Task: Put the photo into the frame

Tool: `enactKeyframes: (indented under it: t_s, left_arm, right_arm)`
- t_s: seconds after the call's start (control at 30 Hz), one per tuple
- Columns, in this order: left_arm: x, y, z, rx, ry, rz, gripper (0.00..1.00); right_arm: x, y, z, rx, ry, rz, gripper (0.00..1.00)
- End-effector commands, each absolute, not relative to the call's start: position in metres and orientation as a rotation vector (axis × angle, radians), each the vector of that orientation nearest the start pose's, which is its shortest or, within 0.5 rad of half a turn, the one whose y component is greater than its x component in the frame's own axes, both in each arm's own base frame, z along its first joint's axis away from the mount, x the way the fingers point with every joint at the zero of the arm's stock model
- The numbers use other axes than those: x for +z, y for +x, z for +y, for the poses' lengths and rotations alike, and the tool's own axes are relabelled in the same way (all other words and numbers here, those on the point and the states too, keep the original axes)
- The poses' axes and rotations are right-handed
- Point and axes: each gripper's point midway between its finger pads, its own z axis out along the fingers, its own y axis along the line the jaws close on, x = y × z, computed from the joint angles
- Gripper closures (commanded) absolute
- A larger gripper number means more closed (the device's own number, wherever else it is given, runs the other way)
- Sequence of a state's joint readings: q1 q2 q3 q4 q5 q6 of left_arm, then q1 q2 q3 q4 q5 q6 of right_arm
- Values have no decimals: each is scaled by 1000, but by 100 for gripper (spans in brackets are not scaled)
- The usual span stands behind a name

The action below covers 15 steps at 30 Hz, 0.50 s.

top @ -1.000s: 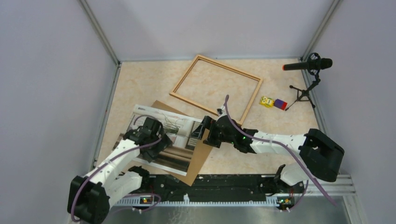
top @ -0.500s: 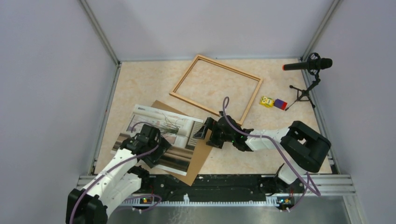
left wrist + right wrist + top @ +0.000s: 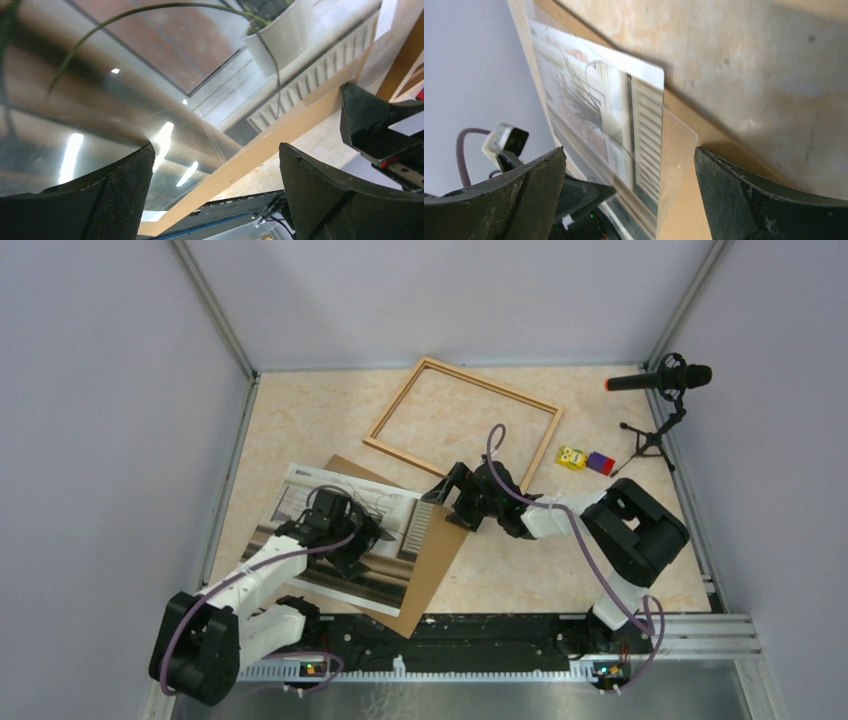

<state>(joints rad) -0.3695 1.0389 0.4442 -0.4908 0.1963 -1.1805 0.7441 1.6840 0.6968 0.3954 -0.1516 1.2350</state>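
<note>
The photo (image 3: 385, 575) lies face up on a brown backing board (image 3: 430, 565) at the near left. The light wood frame (image 3: 396, 400) lies empty at the far centre, apart from it. My left gripper (image 3: 372, 530) is open low over the photo's middle; in the left wrist view (image 3: 215, 150) the glossy print (image 3: 125, 75) and the board's edge (image 3: 280, 135) lie between the jaws. My right gripper (image 3: 440, 490) is open at the photo's far right corner. In the right wrist view (image 3: 629, 155) the photo's corner (image 3: 589, 100) and a clear sheet (image 3: 676, 150) lie between its jaws.
A yellow toy (image 3: 570, 458) and a small red-blue block (image 3: 600, 463) lie right of the frame. A microphone on a tripod (image 3: 660, 380) stands at the far right. Walls close in the left, far and right sides.
My left gripper has moved right across the photo. My right gripper has moved away from me to the photo's far right corner, its arm folding in.
</note>
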Motion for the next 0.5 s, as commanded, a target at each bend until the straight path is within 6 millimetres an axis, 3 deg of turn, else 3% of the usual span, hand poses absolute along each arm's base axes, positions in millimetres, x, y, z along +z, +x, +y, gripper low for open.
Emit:
enactKeyframes:
  t_s: [0.0, 0.23, 0.33, 0.47]
  left_arm:
    - [0, 177, -140, -584, -1039, 2680, 1]
    - [-7, 195, -161, -690, -947, 2684, 1]
    - [-8, 202, -174, -733, -878, 2713, 1]
    - [-4, 213, -183, -735, -775, 2715, 1]
  right_arm:
    - [47, 296, 337, 1117, 542, 2411, 3]
    - [40, 315, 349, 1101, 555, 2420, 3]
    - [45, 334, 350, 1096, 580, 2403, 3]
    - [53, 353, 339, 1075, 630, 2383, 3]
